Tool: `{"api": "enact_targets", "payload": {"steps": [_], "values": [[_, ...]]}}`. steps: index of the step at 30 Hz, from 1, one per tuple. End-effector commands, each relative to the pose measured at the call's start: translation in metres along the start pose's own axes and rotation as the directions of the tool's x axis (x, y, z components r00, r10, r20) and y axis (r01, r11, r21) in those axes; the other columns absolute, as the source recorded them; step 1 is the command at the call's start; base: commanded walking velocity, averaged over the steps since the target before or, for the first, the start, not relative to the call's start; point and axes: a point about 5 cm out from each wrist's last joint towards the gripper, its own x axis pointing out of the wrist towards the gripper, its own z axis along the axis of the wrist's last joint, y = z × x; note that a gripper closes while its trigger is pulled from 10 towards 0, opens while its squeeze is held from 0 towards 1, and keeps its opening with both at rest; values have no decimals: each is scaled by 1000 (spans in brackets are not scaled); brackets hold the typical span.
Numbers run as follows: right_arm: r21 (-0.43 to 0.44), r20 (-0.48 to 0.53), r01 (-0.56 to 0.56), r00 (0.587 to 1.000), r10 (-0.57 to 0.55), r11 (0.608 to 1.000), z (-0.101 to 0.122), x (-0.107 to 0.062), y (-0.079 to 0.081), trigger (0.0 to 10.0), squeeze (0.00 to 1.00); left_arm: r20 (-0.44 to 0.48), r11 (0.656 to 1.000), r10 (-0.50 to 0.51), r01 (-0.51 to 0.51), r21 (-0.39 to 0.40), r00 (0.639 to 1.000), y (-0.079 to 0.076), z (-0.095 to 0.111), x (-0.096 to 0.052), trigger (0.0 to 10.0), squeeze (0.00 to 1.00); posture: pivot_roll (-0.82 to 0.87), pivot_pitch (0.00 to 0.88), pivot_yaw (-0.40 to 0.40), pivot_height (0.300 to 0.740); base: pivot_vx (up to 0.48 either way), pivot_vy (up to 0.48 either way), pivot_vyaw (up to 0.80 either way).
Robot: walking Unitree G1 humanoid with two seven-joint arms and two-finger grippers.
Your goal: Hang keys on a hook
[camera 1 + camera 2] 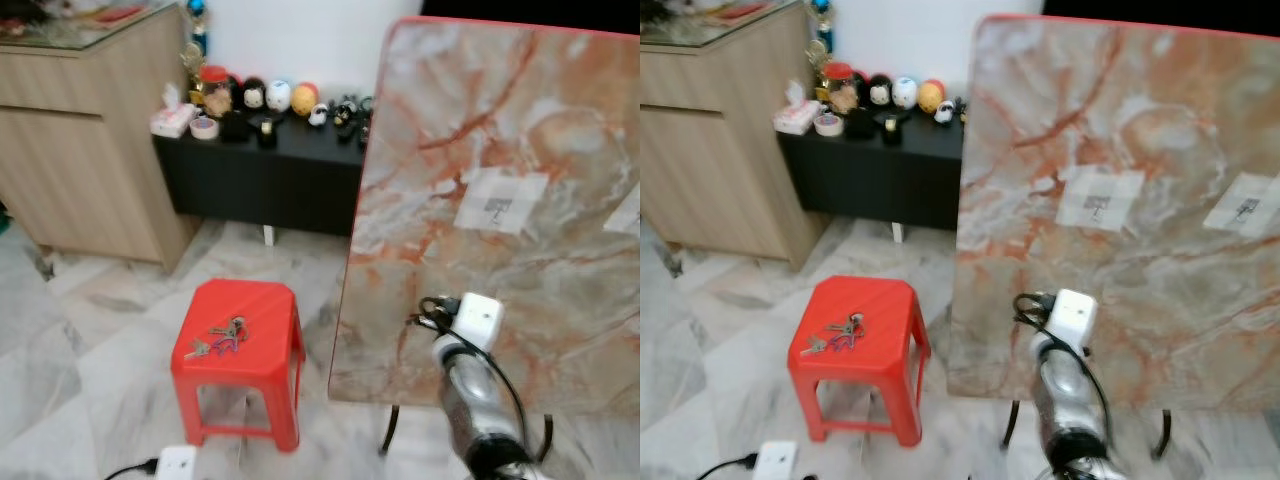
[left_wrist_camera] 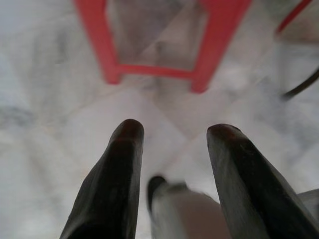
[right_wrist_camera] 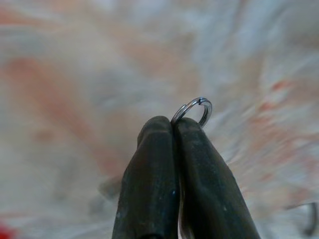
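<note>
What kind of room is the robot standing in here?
Probably a home living area: a marble-tiled floor, a wooden cabinet beside a low black sideboard crowded with figurines, a red plastic stool holding keys, and an upended marble-pattern tabletop.

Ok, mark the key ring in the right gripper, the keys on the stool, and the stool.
key ring (image 3: pixel 198 108), right wrist view, loop above the shut fingertips
keys (image 1: pixel 222 336), left eye view, middle of the bunch
stool (image 1: pixel 270 305), left eye view, bare seat top
</note>
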Motion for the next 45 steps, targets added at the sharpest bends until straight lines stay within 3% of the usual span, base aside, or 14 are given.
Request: {"api": "enact_targets", "payload": {"steps": [1, 17, 29, 34, 40, 45], "values": [[17, 43, -56, 998, 55, 998, 12, 3, 22, 10000, 0, -42, 999, 32, -32, 6, 999, 13, -11, -5, 10000, 0, 88, 0, -93, 740, 0, 0, 0], [26, 137, -33, 990, 29, 999, 20, -7, 16, 10000, 0, -45, 999, 30, -29, 13, 999, 13, -13, -5, 10000, 0, 86, 0, -92, 740, 0, 0, 0], [-99, 258, -51, 963, 75, 994, 43, -20, 16, 10000, 0, -47, 1000, 27, -26, 15, 999, 12, -12, -5, 10000, 0, 84, 0, -94, 740, 0, 0, 0], [-232, 343, 41, 938, 42, 972, 56, -30, 7, 10000, 0, -51, 1000, 23, -22, 13, 998, 11, -12, -4, 10000, 0, 84, 0, -97, 740, 0, 0, 0], [-305, 386, 142, 923, -15, 942, 63, -35, -2, 10000, 0, -54, 1000, 19, -18, 19, 998, 10, -12, -4, 10000, 0, 75, 0, -98, 740, 0, 0, 0], [-315, 406, 185, 913, -44, 931, 67, -40, -6, 10000, 0, -57, 1000, 21, -20, 18, 998, 10, -13, -4, 10000, 0, 78, 0, -99, 740, 0, 0, 0]]}}
